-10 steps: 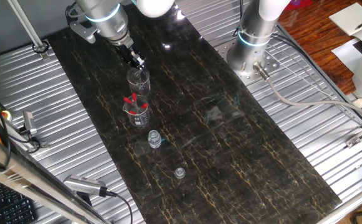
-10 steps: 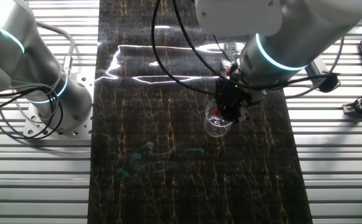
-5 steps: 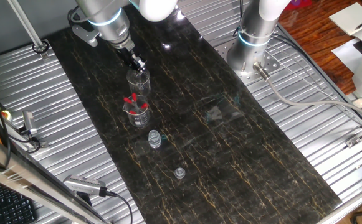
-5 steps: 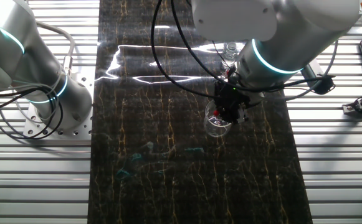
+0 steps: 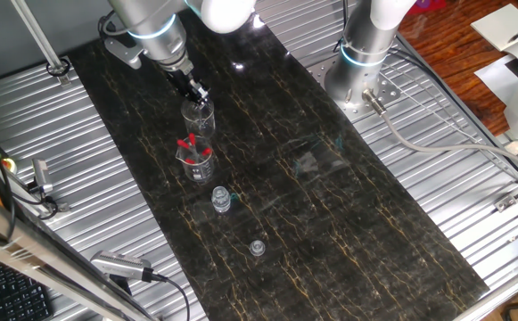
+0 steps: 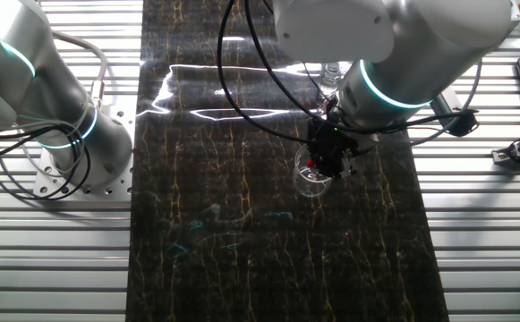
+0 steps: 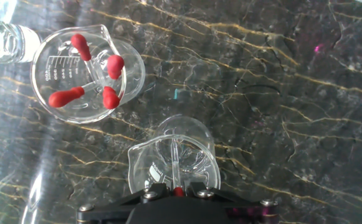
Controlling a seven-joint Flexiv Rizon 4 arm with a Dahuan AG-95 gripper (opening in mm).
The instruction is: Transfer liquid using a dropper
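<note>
My gripper (image 5: 193, 89) is shut on a dropper (image 7: 177, 163); its red top shows between the jaws and its clear stem reaches down into a clear glass beaker (image 7: 173, 163) right below. In one fixed view that beaker (image 5: 198, 117) stands under the fingers; in the other fixed view the gripper (image 6: 329, 159) sits over it (image 6: 311, 180). A second beaker (image 7: 84, 73) holds several more red-topped droppers (image 7: 66, 96) and stands beside the first, nearer the table front (image 5: 193, 159).
A small clear vial (image 5: 221, 200) stands in front of the two beakers, its cap (image 5: 257, 247) lying further forward. A second arm's base (image 5: 363, 62) stands at the table's far right. Ribbed metal surrounds the dark marble top (image 5: 330, 214).
The gripper has come down slightly with the dropper above the beaker. Nothing else has moved.
</note>
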